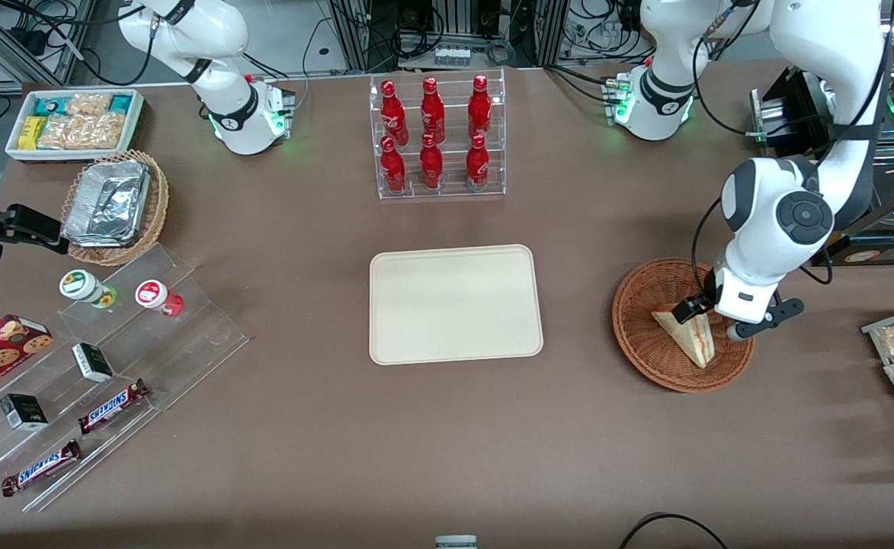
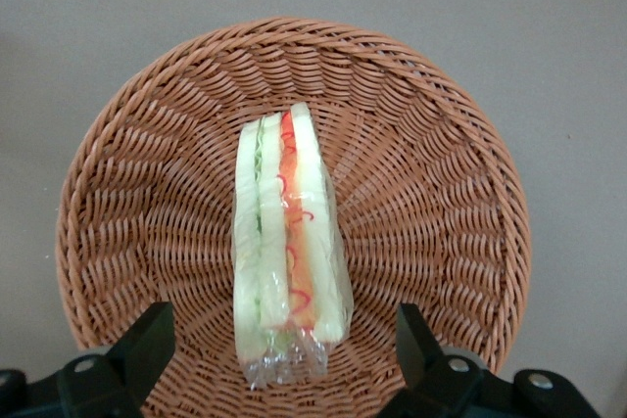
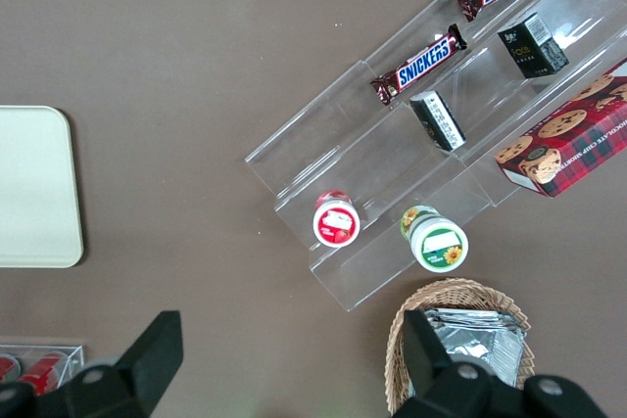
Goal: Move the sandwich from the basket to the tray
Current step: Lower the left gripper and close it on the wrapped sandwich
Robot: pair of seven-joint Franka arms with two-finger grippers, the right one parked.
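— Snickers bars (image 1: 73, 437) lie nearest the front camera. How far along is the job?

— Barely begun. Sandwich (image 1: 687, 333) lies in the basket (image 1: 637, 335); the tray (image 1: 454, 303) carries nothing.

— And the end effector (image 1: 713, 316)?

— Well above the basket, fingers (image 2: 147, 345) spread wide either side of the sandwich, gripping nothing. Grasp, lift and carry all remain.

White glossy arm, black joint caps, black-fingered gripper (image 1: 717, 319)
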